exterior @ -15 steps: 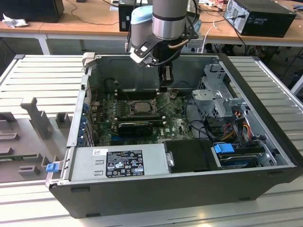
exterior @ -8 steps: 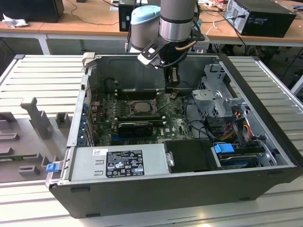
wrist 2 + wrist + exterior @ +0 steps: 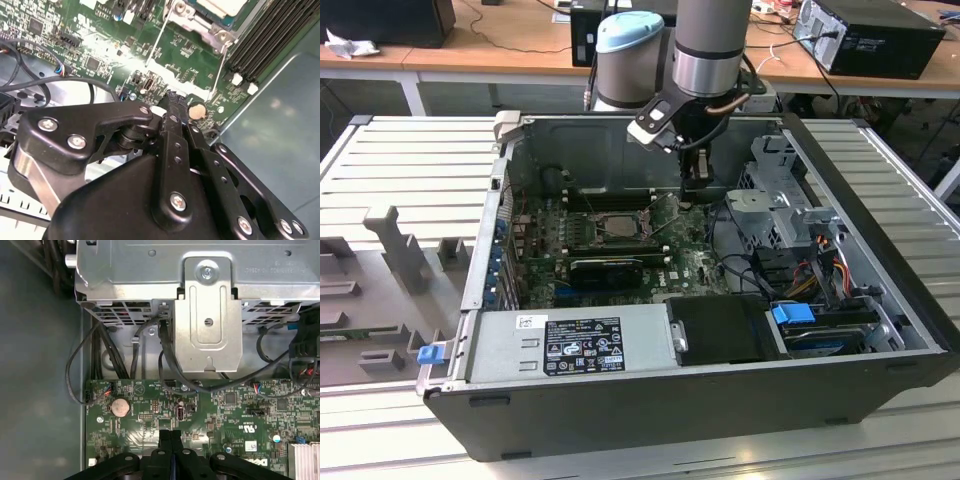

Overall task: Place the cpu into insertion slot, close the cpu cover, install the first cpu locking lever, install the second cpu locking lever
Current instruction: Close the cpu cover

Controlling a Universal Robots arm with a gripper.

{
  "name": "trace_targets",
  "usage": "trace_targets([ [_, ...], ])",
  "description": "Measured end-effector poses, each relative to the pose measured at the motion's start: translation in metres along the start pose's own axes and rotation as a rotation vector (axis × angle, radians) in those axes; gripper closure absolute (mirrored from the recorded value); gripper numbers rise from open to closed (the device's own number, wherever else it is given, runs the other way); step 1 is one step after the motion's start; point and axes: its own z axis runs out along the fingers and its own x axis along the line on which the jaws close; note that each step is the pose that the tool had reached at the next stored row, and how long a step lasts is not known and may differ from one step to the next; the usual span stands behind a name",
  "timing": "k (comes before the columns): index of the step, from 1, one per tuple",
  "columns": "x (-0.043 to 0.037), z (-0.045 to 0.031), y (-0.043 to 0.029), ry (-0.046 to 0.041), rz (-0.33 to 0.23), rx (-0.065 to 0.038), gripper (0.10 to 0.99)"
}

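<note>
I log the gripper (image 3: 170, 435), fingers (image 3: 164, 441) pressed together on nothing, low over the green motherboard (image 3: 240, 410) near its coin cell (image 3: 120, 407), and the cpu (image 3: 220, 5) seated in the insertion slot (image 3: 590, 226), toward the exterior view's left of the fingers, raised lever wires (image 3: 156, 42) between.

The end effector (image 3: 698, 172) hangs inside the open computer case (image 3: 620, 410), near the insertion slot (image 3: 617, 225) on the circuit board (image 3: 695, 265).

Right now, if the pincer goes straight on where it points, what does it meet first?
Probably the green circuit board, beside the round silver coin battery. Nothing shows in between, though depth is unclear.
</note>
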Motion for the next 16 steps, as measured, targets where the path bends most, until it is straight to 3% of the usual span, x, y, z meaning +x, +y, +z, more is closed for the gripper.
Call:
trace_targets([
  [3,0.0001,0.0036,0.0029,0.0,0.0,0.002,0.98],
  [5,0.0,0.0081,0.0032,-0.0001,0.0,0.011,0.98],
  [8,0.0,0.009,0.0031,0.0,-0.005,0.017,0.98],
  [12,0.0,0.01,0.0028,0.0051,-0.082,0.021,0.98],
  [14,0.0,0.0103,0.0006,0.0071,-0.091,0.023,0.98],
  [16,-0.0001,0.0103,-0.0077,0.0078,-0.094,0.023,0.98],
])
